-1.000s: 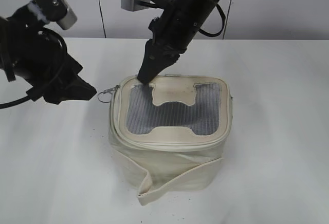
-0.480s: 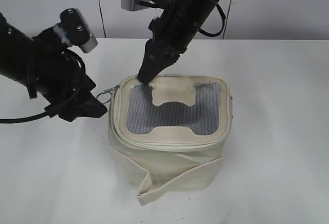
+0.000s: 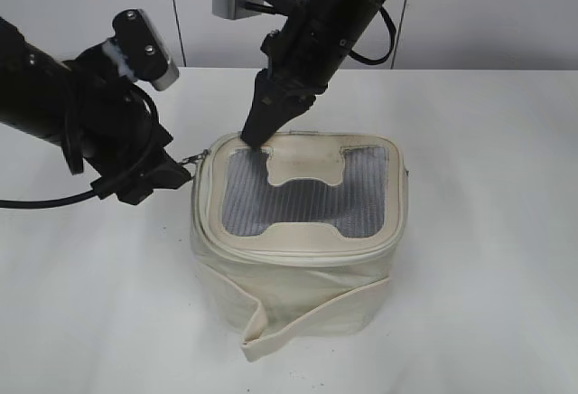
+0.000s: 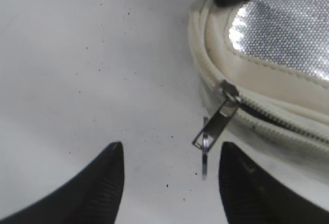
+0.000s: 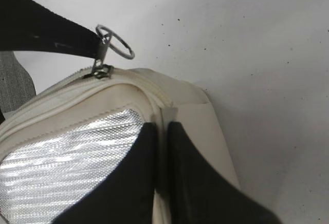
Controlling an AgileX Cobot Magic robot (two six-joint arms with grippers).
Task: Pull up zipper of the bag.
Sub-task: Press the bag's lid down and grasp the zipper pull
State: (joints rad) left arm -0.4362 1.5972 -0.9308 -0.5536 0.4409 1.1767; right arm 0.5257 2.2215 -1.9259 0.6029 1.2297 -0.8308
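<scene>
The bag [image 3: 302,236] stands upright in the middle of the white desk [image 3: 488,258], its mesh lid facing up and a loose strap flap hanging at the front. The zipper [image 4: 257,112] runs round the lid rim, and its silver slider with the ring pull [image 4: 209,135] sits at the lid's left rear corner, dangling off the side of the bag.

The right gripper [image 3: 257,136] presses down on the lid's rear left edge with its jaws pressed together; the right wrist view shows them closed on a thin fold of cream fabric at the rim. This hold most likely anchors the bag so it will not slide or tip when the slider is tugged.

The left gripper [image 4: 169,183] sits low beside the bag's left corner with its jaws spread, the ring pull hanging in the gap between them, nearer one jaw and not yet pinched. That placement looks like a lineup for closing on the pull before drawing it along the track.
</scene>
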